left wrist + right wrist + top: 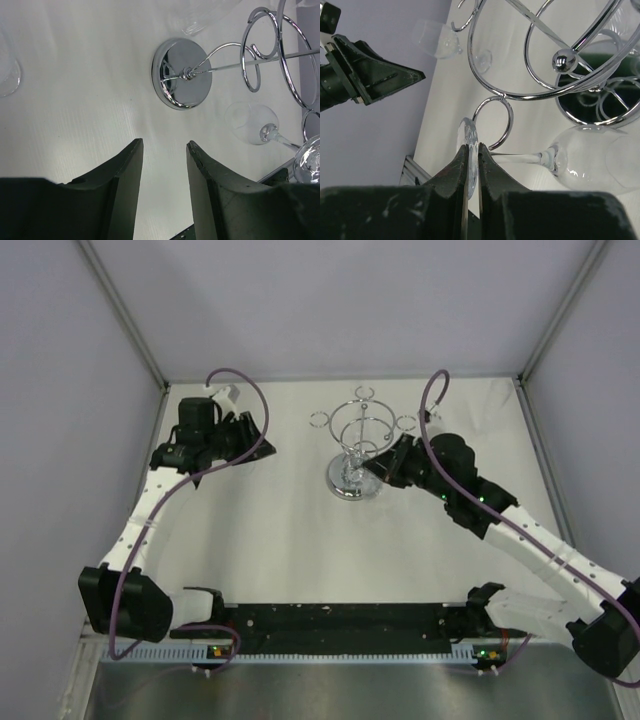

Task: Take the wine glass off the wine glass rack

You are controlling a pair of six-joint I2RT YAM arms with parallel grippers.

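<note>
Evidently, the right gripper was shut narrow on the foot disc of the wine glass, with both fingers pinching the thin disc edge-on. The glass was at the front of the wine glass rack, with its stem at the open end of one small ring and its bowl near the mirrored base. The left gripper was well apart to the left, with its jaws partly open and holding nothing. The glass should be treated as light, rigid, smooth and brittle, and the stem is judged its weakest section. A pinch on the foot offers little contact area, so the bowl may swing or the disc may slip. Grip force should be moderate, and the stem should exit through the ring's gap without levering against the wire. The rack itself may shift or tip if it is pulled.
</note>
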